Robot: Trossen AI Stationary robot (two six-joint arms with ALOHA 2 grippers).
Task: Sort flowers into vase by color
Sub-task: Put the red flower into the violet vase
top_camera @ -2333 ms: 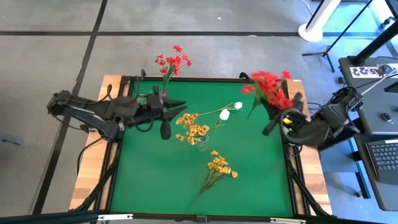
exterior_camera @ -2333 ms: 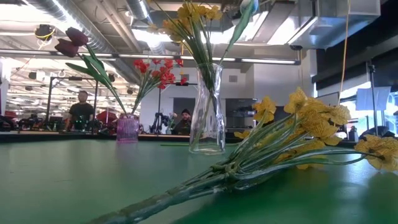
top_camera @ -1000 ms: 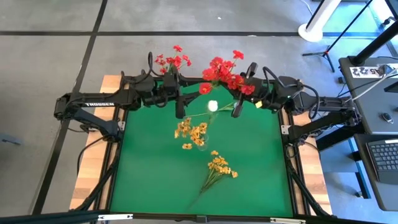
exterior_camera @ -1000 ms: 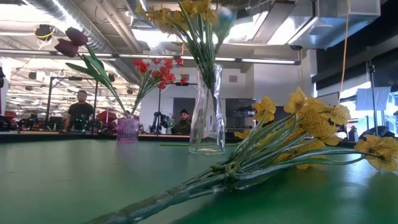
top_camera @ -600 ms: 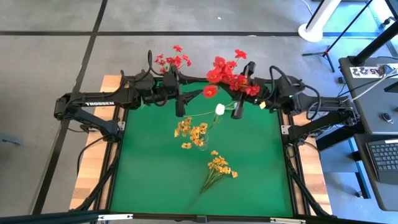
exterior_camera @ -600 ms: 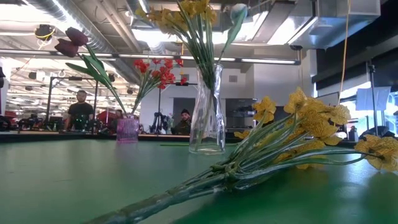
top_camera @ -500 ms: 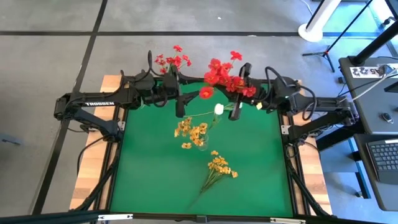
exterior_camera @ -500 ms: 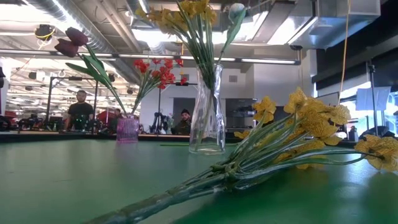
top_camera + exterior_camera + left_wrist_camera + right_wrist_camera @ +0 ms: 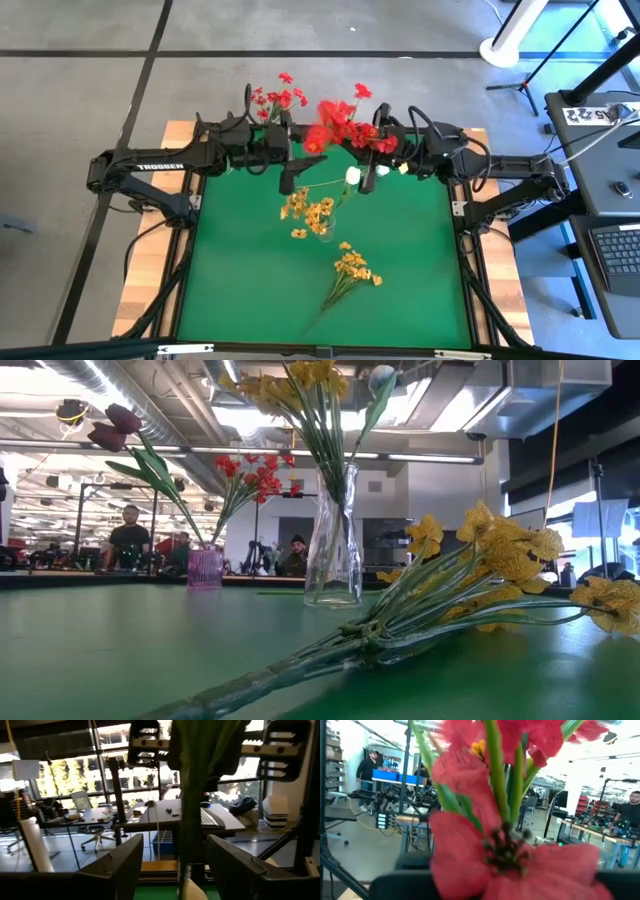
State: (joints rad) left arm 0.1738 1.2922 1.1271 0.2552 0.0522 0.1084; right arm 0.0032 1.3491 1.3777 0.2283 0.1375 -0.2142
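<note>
Red cluster shifted left; two vases.

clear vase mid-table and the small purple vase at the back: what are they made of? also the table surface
Clear vase: looks like glass, glossy; the stems and room show through it. Purple vase: translucent tinted glass or plastic, ribbed wall; cannot tell which. Table surface: green matte mat, felt-like from above, though the low view shows a soft sheen.

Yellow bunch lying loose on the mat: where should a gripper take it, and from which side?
Probably pinch the bundled bare stems of the yellow bunch, descending from above with jaws across them: it lies flat, its blooms fan wide, and the stems are narrow.
</note>
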